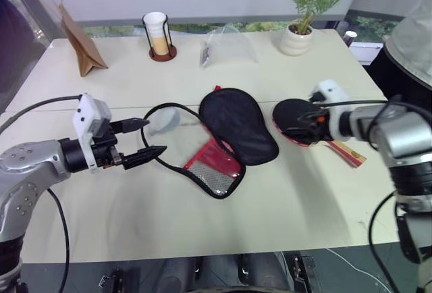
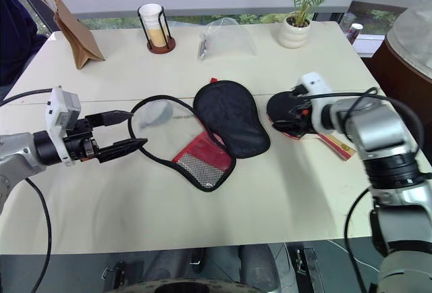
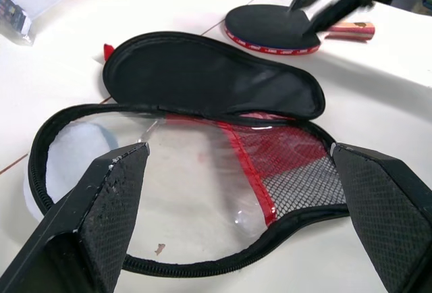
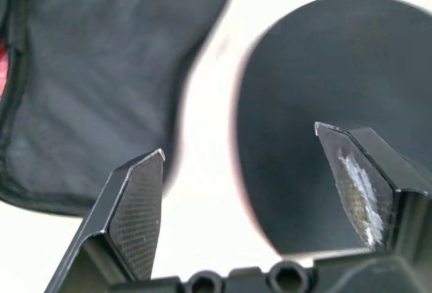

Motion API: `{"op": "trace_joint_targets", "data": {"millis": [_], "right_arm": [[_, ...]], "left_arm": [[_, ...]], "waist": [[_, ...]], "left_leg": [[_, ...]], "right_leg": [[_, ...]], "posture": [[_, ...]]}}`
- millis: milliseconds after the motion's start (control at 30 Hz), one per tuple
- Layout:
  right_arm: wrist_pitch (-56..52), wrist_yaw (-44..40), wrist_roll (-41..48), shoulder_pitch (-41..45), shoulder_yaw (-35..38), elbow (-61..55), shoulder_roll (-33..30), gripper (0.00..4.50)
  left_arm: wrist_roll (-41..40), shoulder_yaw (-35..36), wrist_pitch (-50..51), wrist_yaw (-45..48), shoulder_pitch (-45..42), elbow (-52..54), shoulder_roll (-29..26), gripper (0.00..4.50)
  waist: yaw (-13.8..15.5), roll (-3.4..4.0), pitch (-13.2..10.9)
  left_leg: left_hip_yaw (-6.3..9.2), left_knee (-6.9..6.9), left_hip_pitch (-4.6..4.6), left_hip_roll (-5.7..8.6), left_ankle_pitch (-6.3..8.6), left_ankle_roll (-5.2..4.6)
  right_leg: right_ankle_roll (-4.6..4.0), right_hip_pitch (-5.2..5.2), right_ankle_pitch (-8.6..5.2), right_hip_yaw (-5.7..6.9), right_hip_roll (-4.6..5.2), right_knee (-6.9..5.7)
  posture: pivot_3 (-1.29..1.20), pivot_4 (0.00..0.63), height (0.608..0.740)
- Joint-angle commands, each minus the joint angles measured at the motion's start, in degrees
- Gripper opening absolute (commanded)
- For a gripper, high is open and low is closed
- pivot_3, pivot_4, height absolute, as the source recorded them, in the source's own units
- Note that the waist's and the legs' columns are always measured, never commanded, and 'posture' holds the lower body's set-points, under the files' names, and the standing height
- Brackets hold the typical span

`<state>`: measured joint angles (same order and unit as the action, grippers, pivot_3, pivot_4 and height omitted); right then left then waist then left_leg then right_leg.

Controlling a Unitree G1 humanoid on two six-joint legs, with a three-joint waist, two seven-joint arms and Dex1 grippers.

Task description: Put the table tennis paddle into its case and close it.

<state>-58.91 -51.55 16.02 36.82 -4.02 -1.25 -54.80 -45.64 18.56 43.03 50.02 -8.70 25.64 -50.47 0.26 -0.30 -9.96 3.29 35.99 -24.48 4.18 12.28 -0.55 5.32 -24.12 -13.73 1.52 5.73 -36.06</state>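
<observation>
Lying flat centre-right beside the unzipped black fabric case (image 1: 229, 134), the black-faced, red-rimmed wooden paddle (image 1: 297, 123) should be regripped by its handle; right gripper (image 4: 236, 165) and left gripper (image 1: 145, 139) are spread, empty.

An office or lounge corner by windows: a pale worktop (image 1: 101, 84) with a potted palm (image 1: 300, 33), paper bag (image 1: 77, 40) and cup holder (image 1: 160, 35)
</observation>
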Motion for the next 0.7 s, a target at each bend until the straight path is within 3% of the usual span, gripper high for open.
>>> {"op": "trace_joint_targets", "data": {"millis": [33, 200, 567, 700], "right_arm": [[5.85, -2.53, -1.16, -4.85, 1.86, -1.85, -5.07, 3.89], [14.61, -2.38, -5.23, -9.15, 0.77, 5.85, -7.03, 3.89], [24.98, -5.8, -10.25, -6.33, -2.31, 24.72, -3.52, 3.89], [26.69, -6.32, -10.77, -4.61, -2.16, 28.55, -2.27, 2.68]], "left_arm": [[0.3, -0.4, -1.47, 0.81, -1.1, -0.3, 0.03, 4.5], [1.22, -2.57, -2.55, 1.8, -3.16, -1.96, 0.3, 4.5], [2.26, -5.09, -3.5, 3.46, -5.23, -3.29, 0.6, 4.5], [2.36, -5.18, -3.4, 3.53, -5.31, -3.13, 0.61, 4.5]], "waist": [[0.2, -0.01, 0.0], [0.2, -0.01, -0.01], [0.13, -0.02, -0.02], [0.0, -0.05, -0.01]], "left_leg": [[-0.01, 0.0, 0.0, 0.0, 0.0, 0.0], [-0.1, 0.07, 0.01, -0.01, 0.01, -0.01], [-0.12, 0.11, 0.03, -0.02, 0.0, -0.02], [-0.11, 0.15, 0.08, -0.04, 0.0, -0.02]], "right_leg": [[0.0, 0.0, 0.0, 0.0, 0.01, 0.01], [-0.04, 0.03, -0.02, -0.01, 0.06, 0.03], [-0.04, 0.07, -0.02, -0.01, 0.01, 0.02], [-0.05, 0.15, -0.02, -0.01, -0.02, 0.03]], "posture": [[0.0, 0.15, 0.734], [0.0, 0.15, 0.734], [0.0, 0.15, 0.734], [0.0, 0.15, 0.734]]}}
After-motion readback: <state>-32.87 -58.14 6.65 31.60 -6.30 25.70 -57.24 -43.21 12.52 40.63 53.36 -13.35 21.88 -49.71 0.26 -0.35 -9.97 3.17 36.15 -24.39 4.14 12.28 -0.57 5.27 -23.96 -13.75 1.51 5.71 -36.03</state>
